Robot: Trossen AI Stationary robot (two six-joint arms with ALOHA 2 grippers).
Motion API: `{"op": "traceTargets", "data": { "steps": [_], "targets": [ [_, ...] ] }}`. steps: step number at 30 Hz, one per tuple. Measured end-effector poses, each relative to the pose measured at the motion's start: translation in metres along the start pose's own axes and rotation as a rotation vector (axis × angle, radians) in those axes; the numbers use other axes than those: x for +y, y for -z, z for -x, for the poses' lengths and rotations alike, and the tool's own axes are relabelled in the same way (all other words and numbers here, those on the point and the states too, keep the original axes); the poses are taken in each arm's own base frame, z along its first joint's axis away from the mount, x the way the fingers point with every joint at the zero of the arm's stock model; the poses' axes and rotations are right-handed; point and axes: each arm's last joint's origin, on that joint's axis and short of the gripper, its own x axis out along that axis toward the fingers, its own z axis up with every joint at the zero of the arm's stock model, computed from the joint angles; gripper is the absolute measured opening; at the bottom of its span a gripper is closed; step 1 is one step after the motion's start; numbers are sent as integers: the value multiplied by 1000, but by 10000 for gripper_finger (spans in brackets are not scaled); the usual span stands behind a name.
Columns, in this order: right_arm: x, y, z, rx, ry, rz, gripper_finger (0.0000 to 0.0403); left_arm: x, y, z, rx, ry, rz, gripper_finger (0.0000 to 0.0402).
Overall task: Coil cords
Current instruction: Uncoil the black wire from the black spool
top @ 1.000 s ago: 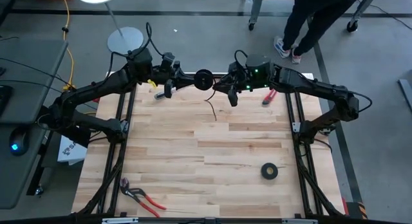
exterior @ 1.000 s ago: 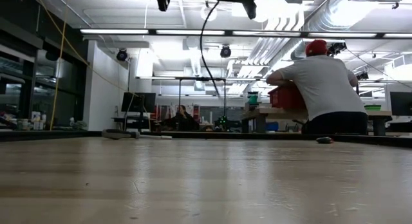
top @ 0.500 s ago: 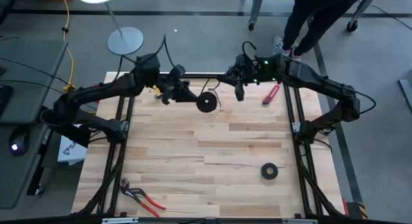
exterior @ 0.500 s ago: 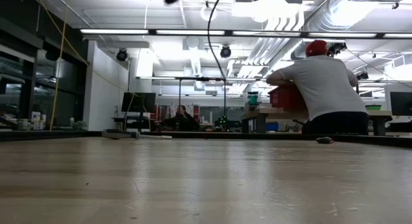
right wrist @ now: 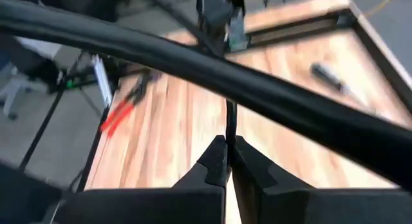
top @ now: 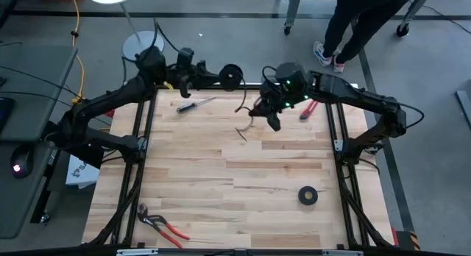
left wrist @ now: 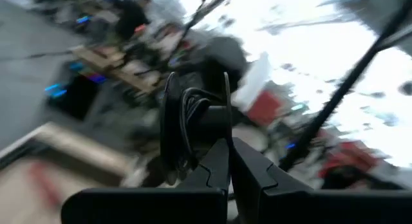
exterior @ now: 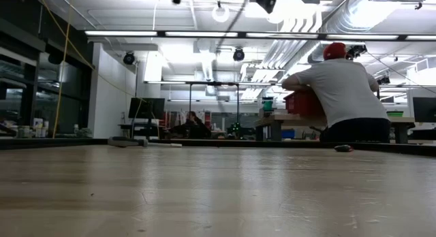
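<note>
the left gripper (top: 221, 77) is shut tight on the cord (top: 231, 76) spool's rim, up high at the far edge. the right gripper (top: 263, 112) pinches the cord's tail, just right.

Your cord (top: 231, 76) reads black, the table (top: 221, 182) pale striped wood, and the pliers' (top: 163, 224) handles probably red.

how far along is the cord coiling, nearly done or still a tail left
Mostly wound: the left tool is shut on the spool's rim, held above the table's far edge. In hand: the right tool pinches the cord's tail, which runs back toward the coil. Left: a loose end hangs free and needs winding in.
</note>
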Motion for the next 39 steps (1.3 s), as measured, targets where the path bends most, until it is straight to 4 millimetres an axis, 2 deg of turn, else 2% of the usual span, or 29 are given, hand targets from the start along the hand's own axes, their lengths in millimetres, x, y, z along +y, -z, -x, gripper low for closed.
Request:
{"op": "traceTargets", "data": {
  "steps": [5,10,14,19,22,26,30,39],
  "targets": [
    [5,11,24,68,118,-29,0,6,7,18,105,-147,-12,0],
    [8,5,40,-21,165,-38,19,5,8,21,124,-141,-41,0],
    [8,4,42,-35,168,5,80,5,10,21,160,-112,-51,0],
    [6,4,43,-38,252,23,170,6,18,20,219,-133,-103,0],
    [6,-1,43,-84,241,59,196,4,23,18,246,-157,-165,0],
    [8,-13,40,-198,173,93,197,0,29,13,261,-186,-250,0],
    [3,-20,25,-239,167,71,189,-8,30,7,259,-183,-330,0],
    [-7,-25,-3,-251,134,65,181,-32,5,-4,190,-153,-432,0]
  ]
}}
